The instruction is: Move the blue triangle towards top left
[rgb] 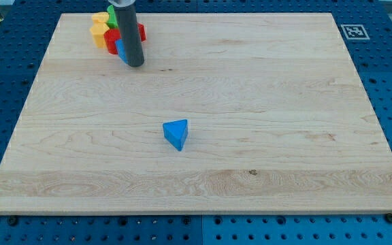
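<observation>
Legible text, brands, numbers: none; sole marking: one square black-and-white fiducial tag (353, 31), coded pattern only, no letters or digits; stands at the wooden board's (250, 88) 1 o'clock corner, just outside the board edge.

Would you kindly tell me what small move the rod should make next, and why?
Probably swing my tip down to the lower-right side of the blue triangle. The tip now sits by the block cluster at the view's top left, far from the triangle, so it cannot push it up-left yet.
</observation>
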You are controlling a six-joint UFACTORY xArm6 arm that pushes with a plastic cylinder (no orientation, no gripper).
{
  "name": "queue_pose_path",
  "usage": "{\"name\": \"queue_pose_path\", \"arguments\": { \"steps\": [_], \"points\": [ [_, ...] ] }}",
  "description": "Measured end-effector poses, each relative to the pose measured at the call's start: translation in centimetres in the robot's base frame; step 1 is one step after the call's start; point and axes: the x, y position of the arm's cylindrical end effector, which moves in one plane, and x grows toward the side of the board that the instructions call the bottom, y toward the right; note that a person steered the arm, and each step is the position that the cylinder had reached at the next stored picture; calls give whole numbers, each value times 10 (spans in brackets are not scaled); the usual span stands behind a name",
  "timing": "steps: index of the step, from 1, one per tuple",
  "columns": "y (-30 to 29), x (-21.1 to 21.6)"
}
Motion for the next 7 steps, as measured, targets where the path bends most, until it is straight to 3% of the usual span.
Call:
{"name": "queue_pose_path", "arguments": {
  "steps": [1,2,4,5,6,7],
  "points": [
    [-8,-1],
    [-6,25],
    [9,169],
    [60,225],
    [127,218],
    [138,216]
  ]
}}
